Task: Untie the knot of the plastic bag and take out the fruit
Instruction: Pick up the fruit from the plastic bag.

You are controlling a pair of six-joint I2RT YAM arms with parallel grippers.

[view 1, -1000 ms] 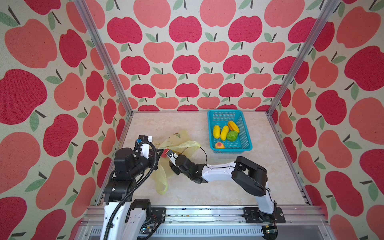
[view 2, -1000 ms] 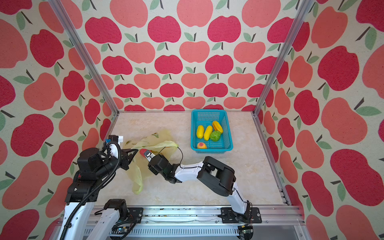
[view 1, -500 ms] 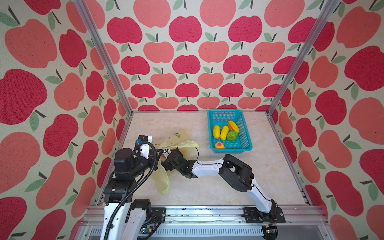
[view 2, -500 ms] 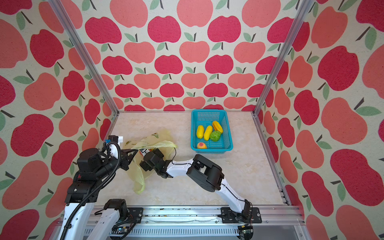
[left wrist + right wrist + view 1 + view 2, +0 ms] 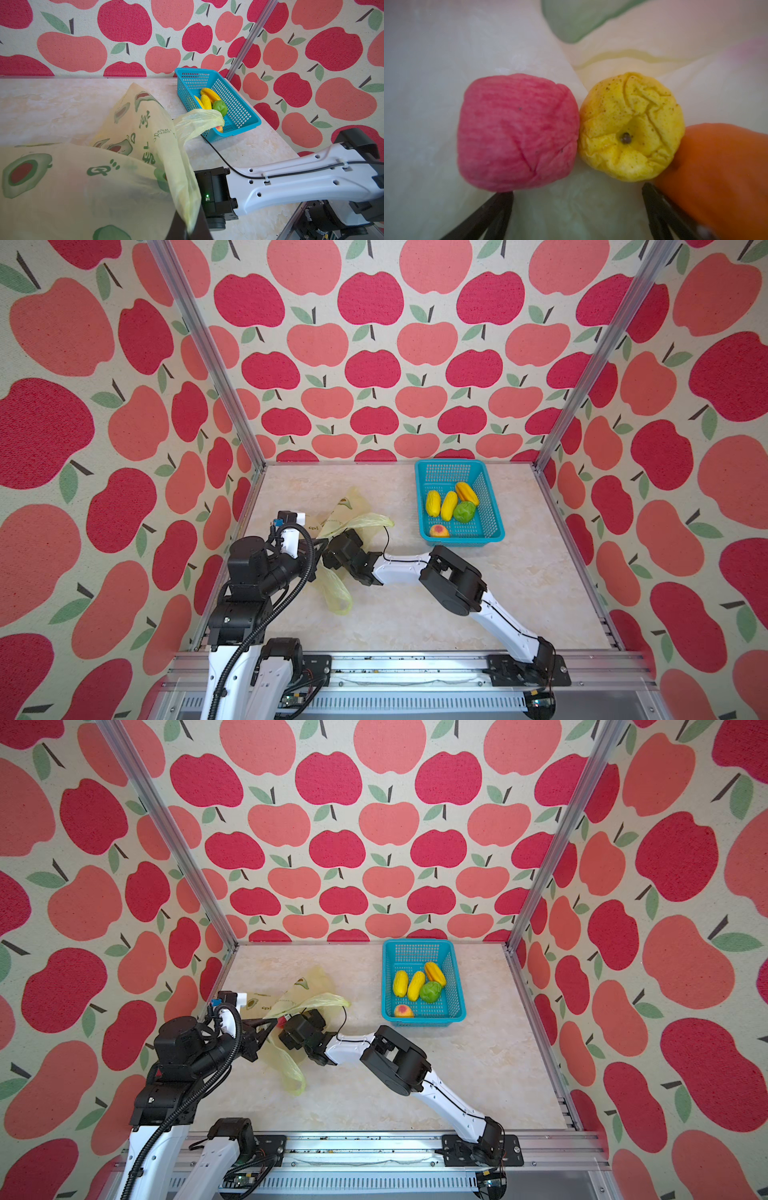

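Left end effector (image 5: 268, 1026) was pinched shut on the thin, limp plastic bag (image 5: 332, 522) on the counter (image 5: 415, 614); right end effector (image 5: 577, 193) stood spread inside it before the pink-red fruit (image 5: 517, 133) touching the yellow fruit (image 5: 631, 126), both seemingly soft and light, best gripped mid-body.

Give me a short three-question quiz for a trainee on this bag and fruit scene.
1. True or false: the teal basket holds five fruits.
2. The right pincer is: A) shut on a fruit; B) open, inside the plastic bag; C) hovering over the basket.
3. In the right wrist view, which colours are the three fruits ahead of the pincer?
Key: 1 true. 2 B. 3 a pink-red fruit, a yellow fruit and an orange fruit.
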